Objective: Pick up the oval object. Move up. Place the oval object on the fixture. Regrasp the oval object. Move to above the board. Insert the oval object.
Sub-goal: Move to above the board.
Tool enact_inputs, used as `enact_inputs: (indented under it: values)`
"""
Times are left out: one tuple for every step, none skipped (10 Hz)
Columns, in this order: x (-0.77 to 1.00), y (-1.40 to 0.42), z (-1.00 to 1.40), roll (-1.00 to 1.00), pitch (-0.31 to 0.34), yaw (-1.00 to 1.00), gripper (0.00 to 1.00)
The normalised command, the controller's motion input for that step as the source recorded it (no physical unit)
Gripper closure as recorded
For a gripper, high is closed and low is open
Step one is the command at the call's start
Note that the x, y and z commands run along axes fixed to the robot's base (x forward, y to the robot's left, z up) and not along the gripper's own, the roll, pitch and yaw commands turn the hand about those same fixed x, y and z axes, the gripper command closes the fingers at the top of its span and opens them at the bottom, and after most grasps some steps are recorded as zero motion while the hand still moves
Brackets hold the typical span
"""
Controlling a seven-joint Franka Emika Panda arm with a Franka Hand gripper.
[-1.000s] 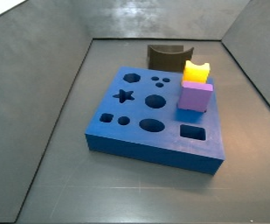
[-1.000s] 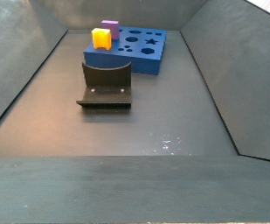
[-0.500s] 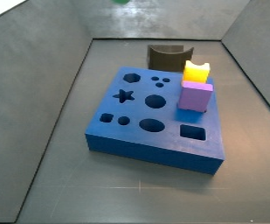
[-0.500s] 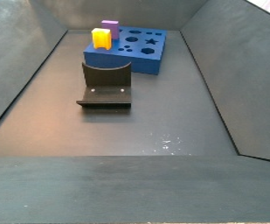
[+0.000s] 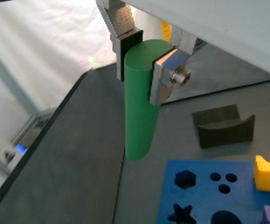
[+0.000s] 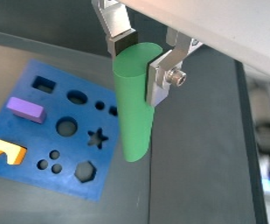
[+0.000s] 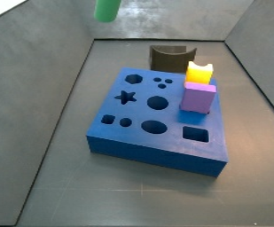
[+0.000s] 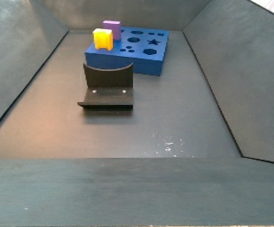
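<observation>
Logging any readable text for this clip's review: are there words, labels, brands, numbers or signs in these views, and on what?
None can be read: the green oval object held in the gripper above the floor, the blue board, the fixture, the yellow block and the purple block are all plain and unmarked.

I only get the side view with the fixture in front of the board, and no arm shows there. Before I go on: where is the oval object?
Observer: Held. In both wrist views the gripper has its fingers clamped on the upper end of the oval object, which hangs down below them.
Operator: Is it over the board?
Observer: No. In a wrist view it hangs off to one side of the board.
Operator: Does a side camera catch it?
Observer: Only its green lower end, at the top edge of a side view, high above the floor.
</observation>
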Motion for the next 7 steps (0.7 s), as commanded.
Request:
enact_inputs:
  values:
    - [-0.07, -0.01, -0.01, -0.37, -0.353, 1.00, 1.00]
    - [-0.09, 0.01, -0.01, -0.35, -0.398, 1.00, 1.00]
    - [-0.10, 0.02, 0.00, -0.33, -0.455, 1.00, 1.00]
    - [-0.09, 0.02, -0.01, -0.30, -0.498, 1.00, 1.00]
    - [-0.09, 0.02, -0.01, -0.28, -0.527, 1.00, 1.00]
    - [-0.07, 0.02, 0.00, -0.24, -0.585, 1.00, 1.00]
    - [-0.06, 0.02, -0.01, -0.21, -0.625, 1.00, 1.00]
